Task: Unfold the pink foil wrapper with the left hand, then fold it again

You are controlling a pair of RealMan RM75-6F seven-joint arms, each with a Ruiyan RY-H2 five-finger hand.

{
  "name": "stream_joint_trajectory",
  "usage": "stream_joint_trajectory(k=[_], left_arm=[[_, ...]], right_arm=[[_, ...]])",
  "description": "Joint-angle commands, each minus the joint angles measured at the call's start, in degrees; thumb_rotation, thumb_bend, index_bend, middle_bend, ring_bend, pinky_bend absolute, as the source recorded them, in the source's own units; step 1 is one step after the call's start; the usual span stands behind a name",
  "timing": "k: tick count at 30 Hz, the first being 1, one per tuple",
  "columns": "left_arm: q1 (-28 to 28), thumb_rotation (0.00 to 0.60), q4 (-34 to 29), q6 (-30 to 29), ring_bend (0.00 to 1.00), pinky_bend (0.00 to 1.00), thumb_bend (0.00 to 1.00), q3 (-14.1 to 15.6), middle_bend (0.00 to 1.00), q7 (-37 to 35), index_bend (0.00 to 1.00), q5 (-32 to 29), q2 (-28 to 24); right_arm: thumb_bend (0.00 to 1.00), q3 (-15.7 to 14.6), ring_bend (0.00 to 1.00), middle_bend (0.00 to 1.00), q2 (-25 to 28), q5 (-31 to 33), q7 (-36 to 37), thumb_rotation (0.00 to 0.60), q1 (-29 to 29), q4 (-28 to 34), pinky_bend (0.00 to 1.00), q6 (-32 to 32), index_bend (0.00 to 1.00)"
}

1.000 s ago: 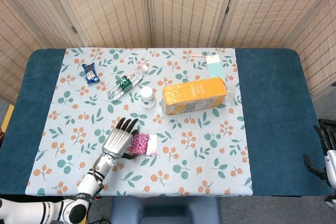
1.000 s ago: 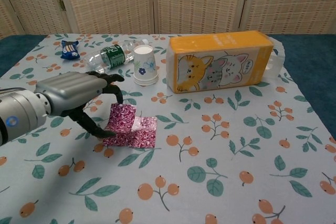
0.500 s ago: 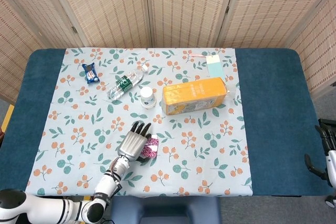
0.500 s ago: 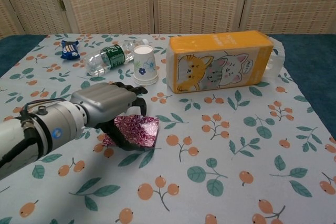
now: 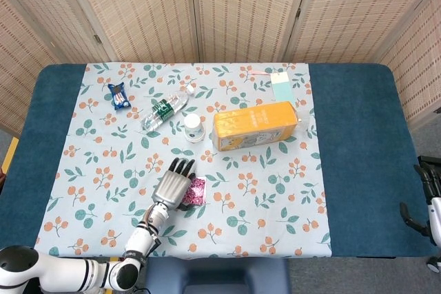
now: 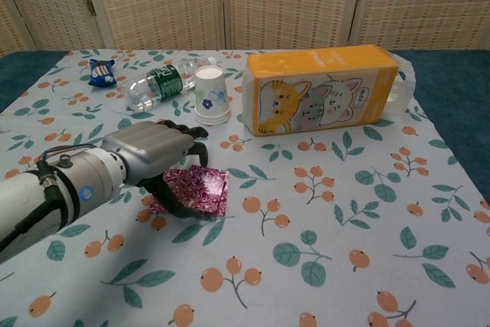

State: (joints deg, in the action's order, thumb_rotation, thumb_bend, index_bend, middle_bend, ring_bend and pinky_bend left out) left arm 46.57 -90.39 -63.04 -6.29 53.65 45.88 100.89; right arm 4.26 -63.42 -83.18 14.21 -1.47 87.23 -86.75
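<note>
Chest view: paper cup [image 6: 210,94] behind left hand [image 6: 149,151]

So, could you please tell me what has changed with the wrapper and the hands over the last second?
The left hand moved right over the pink foil wrapper and folded it: a second ago it lay open, showing a pale inner panel; now it is a smaller pink square, partly under the fingers. The right hand at the table edge, the bottle, cup and yellow box stayed put.
</note>
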Motion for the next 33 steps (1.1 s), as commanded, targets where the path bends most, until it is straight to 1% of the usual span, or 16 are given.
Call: stream_joint_trajectory(k=[1,17,20,23,26,30,33], left_arm=[[0.2,0.458,0.4,0.1,0.0,0.0,0.24,0.0,0.0,-0.2,0.27,-0.3,0.1],[1.4,0.465,0.7,-0.5,0.0,0.0,0.24,-0.5,0.0,0.1,0.26,-2.8,0.8],[1.6,0.447,0.8,-0.9,0.0,0.0,0.24,-0.5,0.0,0.4,0.26,-3.3,1.2],[1.8,0.456,0.9,-1.2,0.0,0.0,0.24,-0.5,0.0,0.4,0.26,-3.4,1.5],[1.9,0.444,1.0,-1.3,0.0,0.0,0.24,-0.6,0.0,0.5,0.26,-3.7,1.7],[2.1,0.459,1.1,-1.7,0.0,0.0,0.24,-0.6,0.0,0.8,0.26,-4.0,2.1],[2.3,0.457,1.2,-1.9,0.0,0.0,0.24,-0.6,0.0,1.0,0.26,-4.3,2.3]], right_arm=[[0.45,0.0,0.0,0.06,0.1,0.0,0.0,0.6,-0.1,0.0,0.0,-0.1,0.0],[0.45,0.1,0.0,0.06,0.0,0.3,0.4,0.6,-0.1,-0.4,0.0,0.2,0.0],[0.45,0.1,0.0,0.06,0.0,0.3,0.5,0.6,-0.1,-0.6,0.0,0.2,0.0],[0.45,0.1,0.0,0.06,0.0,0.4,0.6,0.6,-0.2,-0.7,0.0,0.2,0.0],[0.45,0.1,0.0,0.06,0.0,0.3,0.7,0.6,-0.2,-0.7,0.0,0.2,0.0],[0.45,0.1,0.0,0.06,0.0,0.3,0.8,0.6,-0.3,-0.8,0.0,0.2,0.0],[0.45,0.1,0.0,0.06,0.0,0.3,0.9,0.6,-0.3,-0.8,0.0,0.1,0.0]])
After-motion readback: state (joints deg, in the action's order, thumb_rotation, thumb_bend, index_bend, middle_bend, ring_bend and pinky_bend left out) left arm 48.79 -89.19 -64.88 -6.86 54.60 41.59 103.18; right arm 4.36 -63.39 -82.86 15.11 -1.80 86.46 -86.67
